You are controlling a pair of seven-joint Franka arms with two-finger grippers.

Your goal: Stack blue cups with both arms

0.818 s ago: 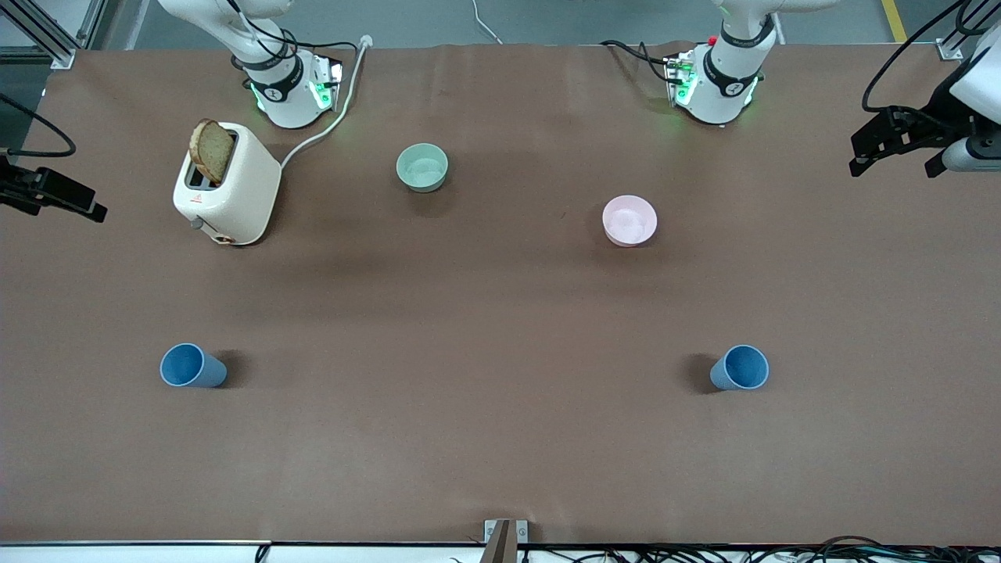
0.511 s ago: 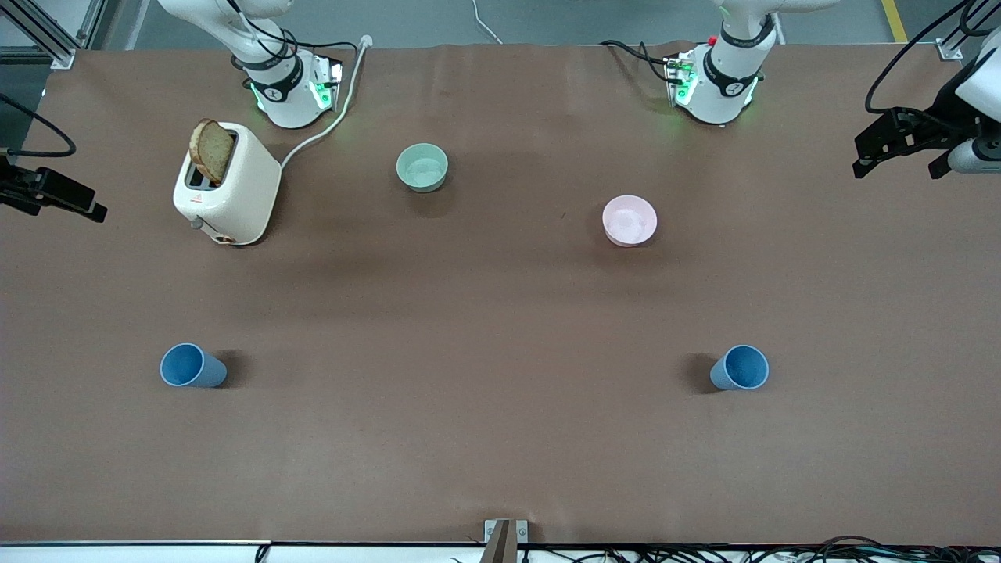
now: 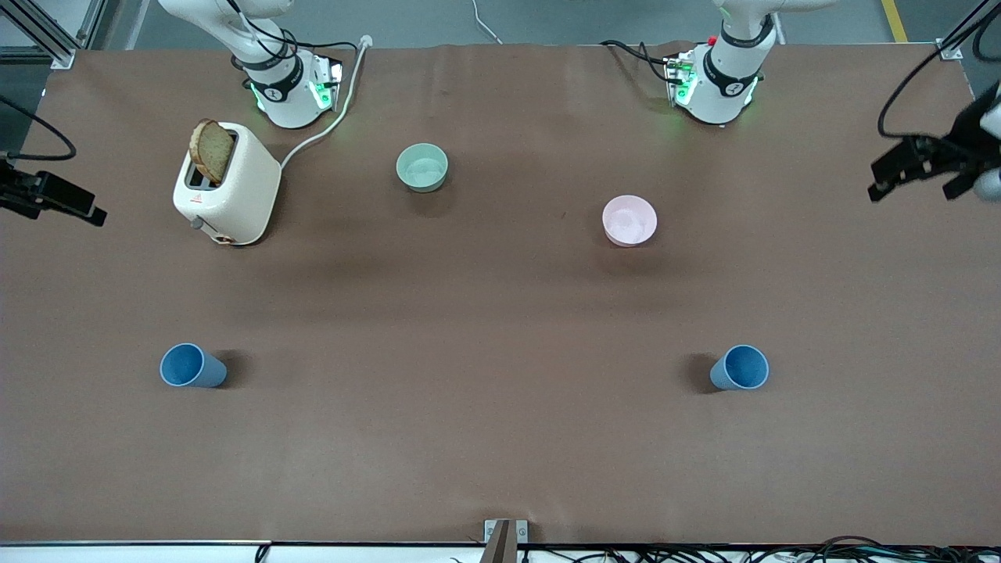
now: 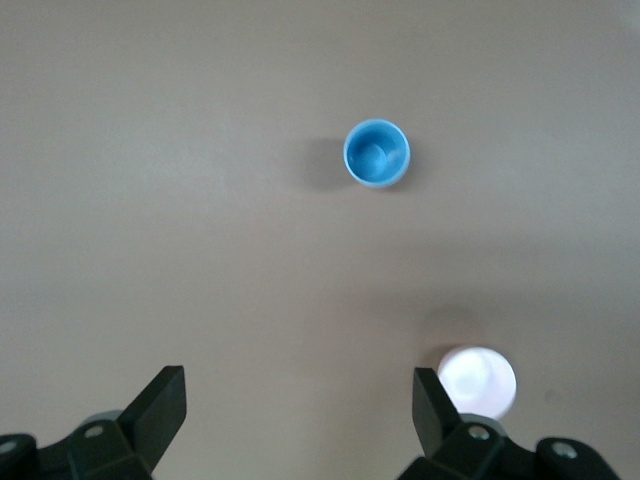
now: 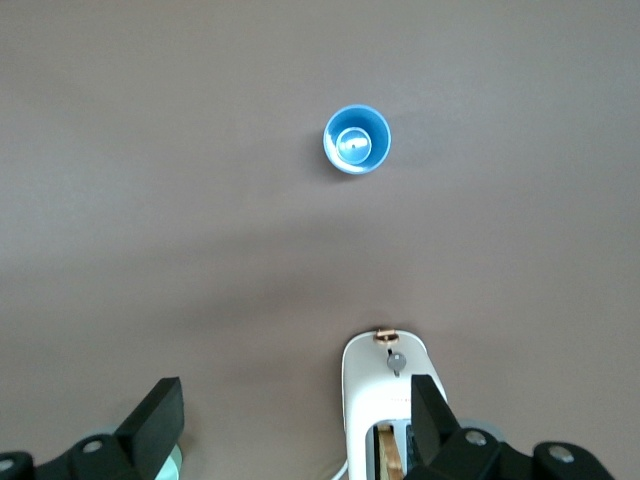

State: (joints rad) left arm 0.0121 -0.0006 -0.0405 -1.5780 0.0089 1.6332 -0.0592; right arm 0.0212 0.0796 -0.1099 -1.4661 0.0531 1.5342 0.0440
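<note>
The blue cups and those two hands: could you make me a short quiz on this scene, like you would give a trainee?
1. True or false: one blue cup is already inside the other blue cup.
2. Which thing holds the bread? A) green bowl B) toaster C) pink bowl
3. Fill in: the left hand and the right hand are both ____, holding nothing.

Key
1. False. They stand apart, upright, one toward each arm's end of the table.
2. B
3. open
</note>
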